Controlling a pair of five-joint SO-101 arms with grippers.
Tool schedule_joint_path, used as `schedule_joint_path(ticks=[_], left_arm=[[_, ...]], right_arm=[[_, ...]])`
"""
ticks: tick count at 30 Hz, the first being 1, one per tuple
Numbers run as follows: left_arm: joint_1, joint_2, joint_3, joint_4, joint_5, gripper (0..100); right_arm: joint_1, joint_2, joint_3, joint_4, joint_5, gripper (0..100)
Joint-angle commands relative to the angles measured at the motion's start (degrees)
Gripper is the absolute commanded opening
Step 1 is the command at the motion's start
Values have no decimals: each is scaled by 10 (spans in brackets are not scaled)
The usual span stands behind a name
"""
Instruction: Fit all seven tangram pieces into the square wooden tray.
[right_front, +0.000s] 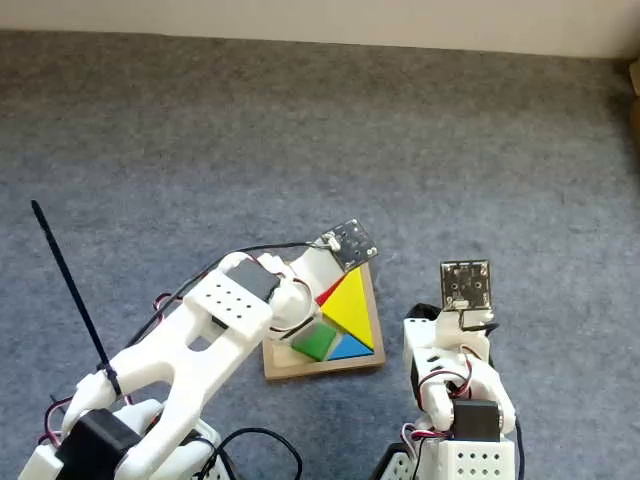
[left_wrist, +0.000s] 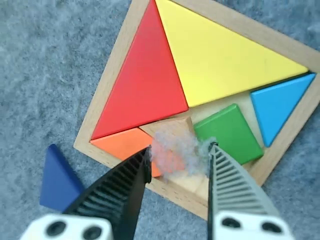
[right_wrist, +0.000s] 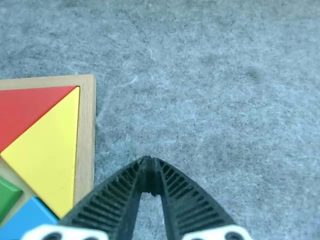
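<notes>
The square wooden tray (left_wrist: 106, 75) lies on grey carpet. In it are a big red triangle (left_wrist: 145, 85), a big yellow triangle (left_wrist: 215, 55), a light blue triangle (left_wrist: 277, 102), a green square (left_wrist: 227, 132) and an orange piece (left_wrist: 122, 142), with bare wood (left_wrist: 172, 127) between them. A dark blue triangle (left_wrist: 59, 177) lies on the carpet just outside the tray's corner. My left gripper (left_wrist: 180, 150) hangs open over the orange piece and the bare wood, a grey fuzzy patch between its tips. My right gripper (right_wrist: 149, 172) is shut and empty over carpet beside the tray (right_wrist: 90, 130).
In the high view the left arm (right_front: 240, 300) covers part of the tray (right_front: 320, 368). The right arm (right_front: 450, 370) stands to the tray's right. Open carpet stretches to the far wall. A thin black rod (right_front: 70, 285) leans at the left.
</notes>
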Motion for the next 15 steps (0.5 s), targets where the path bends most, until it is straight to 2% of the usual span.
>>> schedule_joint_path(ticks=[1, 3, 9, 15], left_arm=[[-4, -9, -7, 2, -4, 189], [-1, -6, 10, -5, -4, 192], [7, -5, 80, -115, -4, 193], [49, -5, 81, -120, -3, 191]], right_arm=[[7, 1, 83, 4, -2, 9], [7, 1, 83, 4, -2, 9], [7, 1, 83, 4, -2, 9], [7, 1, 83, 4, -2, 9]])
